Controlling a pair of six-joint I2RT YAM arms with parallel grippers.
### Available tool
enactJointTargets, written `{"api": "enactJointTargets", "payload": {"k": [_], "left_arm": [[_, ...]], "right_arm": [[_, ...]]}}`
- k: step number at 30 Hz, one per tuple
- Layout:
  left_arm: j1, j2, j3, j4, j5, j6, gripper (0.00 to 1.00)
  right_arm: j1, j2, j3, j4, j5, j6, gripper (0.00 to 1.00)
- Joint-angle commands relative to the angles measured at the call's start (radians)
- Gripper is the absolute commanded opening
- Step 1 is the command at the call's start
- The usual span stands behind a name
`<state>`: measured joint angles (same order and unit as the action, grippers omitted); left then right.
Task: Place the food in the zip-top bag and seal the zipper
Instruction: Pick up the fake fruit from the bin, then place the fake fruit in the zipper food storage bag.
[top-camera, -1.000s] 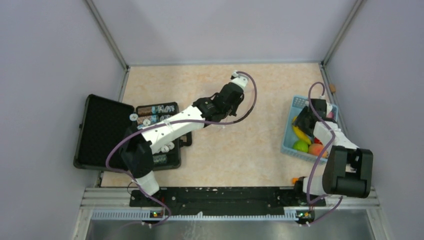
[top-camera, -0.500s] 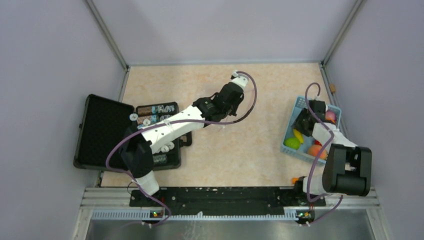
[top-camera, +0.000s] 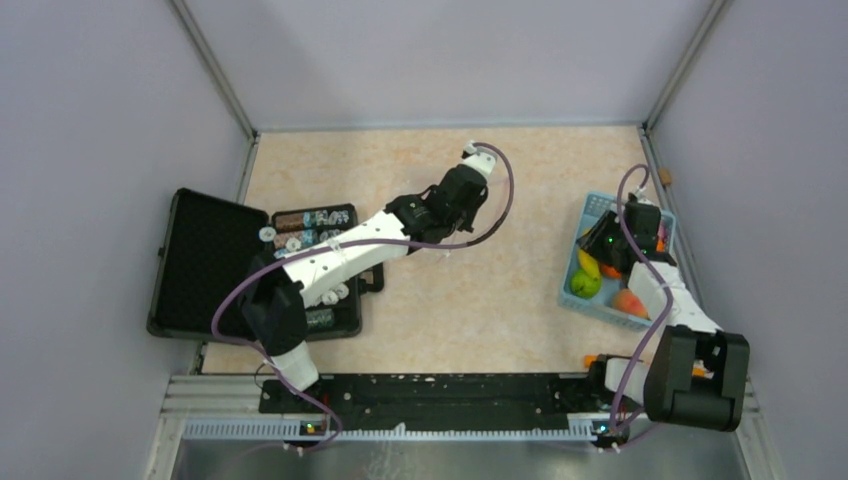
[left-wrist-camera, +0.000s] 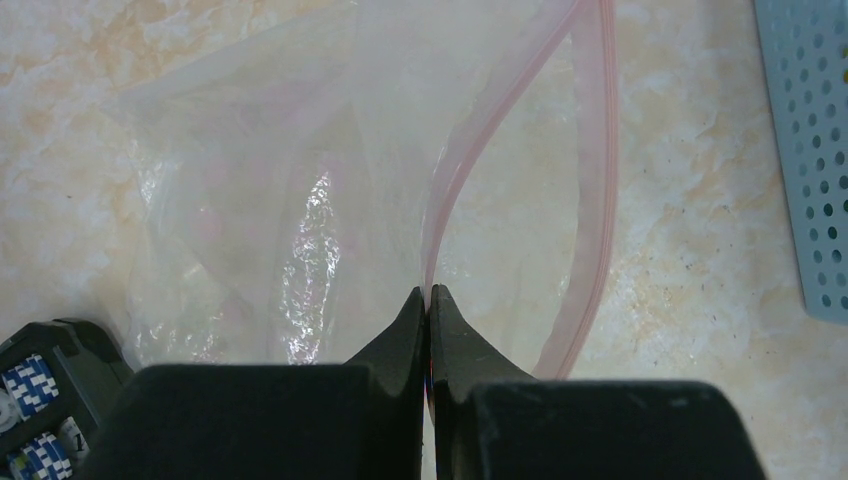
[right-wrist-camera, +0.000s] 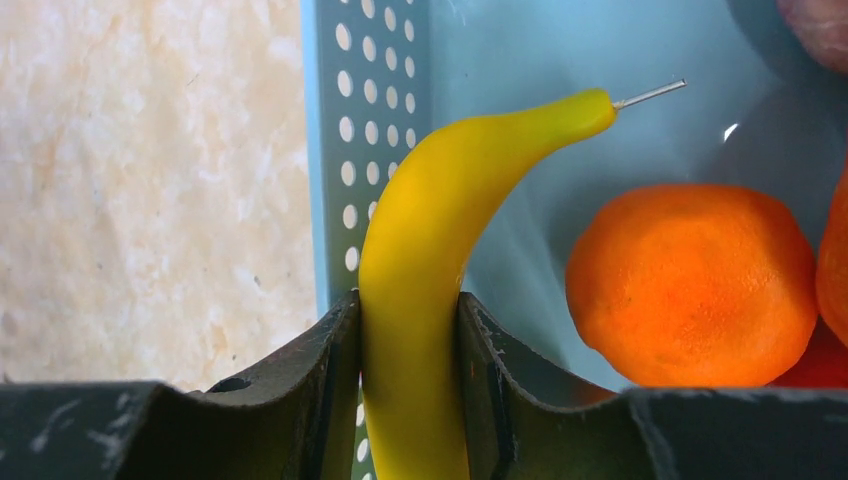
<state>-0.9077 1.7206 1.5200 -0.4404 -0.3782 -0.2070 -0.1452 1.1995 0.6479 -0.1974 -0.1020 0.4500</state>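
Beige marbled tabletop (top-camera: 480, 300) floors a booth with lavender walls, and both arm bases sit on a black rail at its near edge. Behind and to the left of the left gripper (left-wrist-camera: 428, 300), an open black case (top-camera: 205, 265) lies flat, its tray packed with round tokens (top-camera: 310, 220). Blue-and-white edge marks show on the tokens in the left wrist view, but any print is too small to read. The left gripper's fingers are pressed together, pinching the zipper (left-wrist-camera: 448, 185) of the zip-top bag (left-wrist-camera: 280, 200). The bag's clear crinkled film spreads on the table ahead of the fingertips and to their left. The strip's other lip bows away to the right, so the mouth gapes. Well apart to the right, the right gripper (right-wrist-camera: 410, 315) reaches into a light-blue perforated basket (right-wrist-camera: 370, 100). It clamps the banana (right-wrist-camera: 450, 180) between both fingers, and the fruit curves away from the hand, close beside the basket's holed wall. Just right of that hand sits the orange (right-wrist-camera: 690, 285), with a red piece (right-wrist-camera: 810, 372) showing at its lower edge. The green apple (top-camera: 584, 284) and the peach (top-camera: 630, 300) lie in the same basket, near the arm.
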Motion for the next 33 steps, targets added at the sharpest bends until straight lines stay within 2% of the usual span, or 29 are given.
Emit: {"api": "enactJointTargets", "payload": {"k": [1, 6, 8, 12, 17, 24, 27, 33], "left_arm": [[0.003, -0.054, 0.003, 0.029, 0.002, -0.002, 0.0], [0.003, -0.057, 0.005, 0.031, -0.005, -0.009, 0.0], [0.004, -0.061, 0.004, 0.037, 0.001, -0.009, 0.0], [0.003, -0.06, 0.008, 0.04, -0.008, -0.006, 0.0], [0.003, -0.061, 0.002, 0.046, -0.009, -0.014, 0.0], [0.003, -0.064, -0.004, 0.077, 0.004, -0.032, 0.0], [0.004, -0.058, 0.0, 0.083, 0.003, -0.029, 0.0], [0.004, -0.061, -0.005, 0.081, 0.0, -0.029, 0.0]], "right_arm": [[-0.002, -0.086, -0.033, 0.056, -0.091, 0.033, 0.26], [0.004, -0.235, -0.033, 0.061, -0.052, 0.016, 0.25], [0.004, -0.276, -0.02, 0.07, -0.085, 0.008, 0.25], [0.004, -0.305, 0.01, 0.126, -0.312, 0.033, 0.25], [0.018, -0.296, 0.003, 0.326, -0.656, 0.108, 0.26], [0.102, -0.291, -0.013, 0.477, -0.817, 0.126, 0.26], [0.137, -0.269, 0.003, 0.472, -0.852, 0.107, 0.25], [0.207, -0.224, 0.057, 0.342, -0.893, 0.011, 0.24]]}}
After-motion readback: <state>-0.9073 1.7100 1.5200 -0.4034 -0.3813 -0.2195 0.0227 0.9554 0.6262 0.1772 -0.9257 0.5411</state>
